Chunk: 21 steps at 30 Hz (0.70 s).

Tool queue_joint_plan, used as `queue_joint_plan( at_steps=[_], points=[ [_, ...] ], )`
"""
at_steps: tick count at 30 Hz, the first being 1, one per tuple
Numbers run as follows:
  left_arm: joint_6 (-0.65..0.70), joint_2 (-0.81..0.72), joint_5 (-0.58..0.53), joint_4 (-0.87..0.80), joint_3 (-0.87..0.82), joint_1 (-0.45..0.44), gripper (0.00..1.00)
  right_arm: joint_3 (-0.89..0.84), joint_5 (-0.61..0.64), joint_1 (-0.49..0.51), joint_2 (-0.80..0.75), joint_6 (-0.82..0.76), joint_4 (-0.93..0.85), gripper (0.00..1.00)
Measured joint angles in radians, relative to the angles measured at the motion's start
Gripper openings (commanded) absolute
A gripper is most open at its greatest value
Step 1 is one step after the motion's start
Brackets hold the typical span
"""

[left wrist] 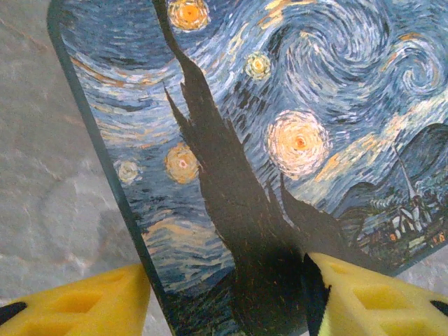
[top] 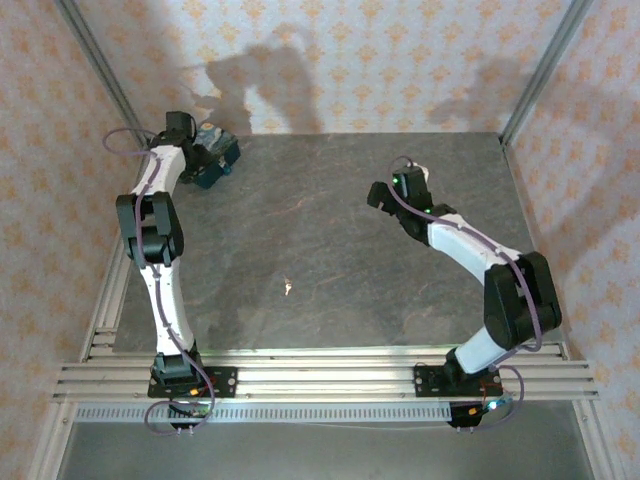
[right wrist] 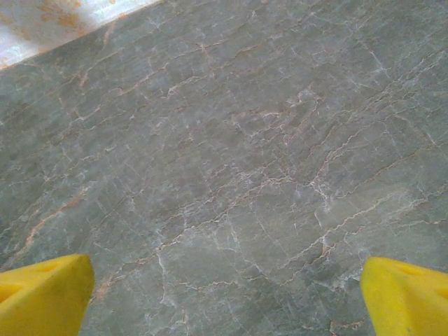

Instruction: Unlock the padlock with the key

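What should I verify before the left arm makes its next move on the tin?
1. Left fingers straddle the Starry Night tin box: ok.
2. Firm grip on the tin: cannot tell.
3. Right fingers wide apart, nothing between them, above the table: ok.
4. Key, the tiny pale piece mid-table, apart from both arms: ok.
5. Padlock's whereabouts: cannot tell.

- Two robot arms: the left arm [top: 155, 235] and the right arm [top: 480, 265].
- Two grippers: the left gripper [left wrist: 224, 301] and the right gripper [right wrist: 224, 294].
- Four yellow fingertips [left wrist: 77, 308], two on each gripper.
- One tin box [left wrist: 294, 126] with a swirling night-sky print.
- One small pale key [top: 288, 288].
- One grey veined table [top: 350, 230].
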Motion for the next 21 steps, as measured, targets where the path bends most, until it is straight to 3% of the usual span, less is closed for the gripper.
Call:
queue_joint_plan(
  at_steps=[6,14,21],
  points=[
    [-0.003,-0.114,0.010,0.091,-0.195,-0.040,0.51,-0.034,-0.001,0.000,-0.071,0.001,-0.008,0.97],
    [0.024,-0.301,0.019,0.208,-0.493,-0.135,0.51,-0.045,-0.015,0.001,-0.096,0.026,-0.054,0.97],
    [0.089,-0.472,0.033,0.277,-0.726,-0.232,0.52,0.084,-0.037,0.047,0.014,0.031,-0.142,0.97]
  ],
)
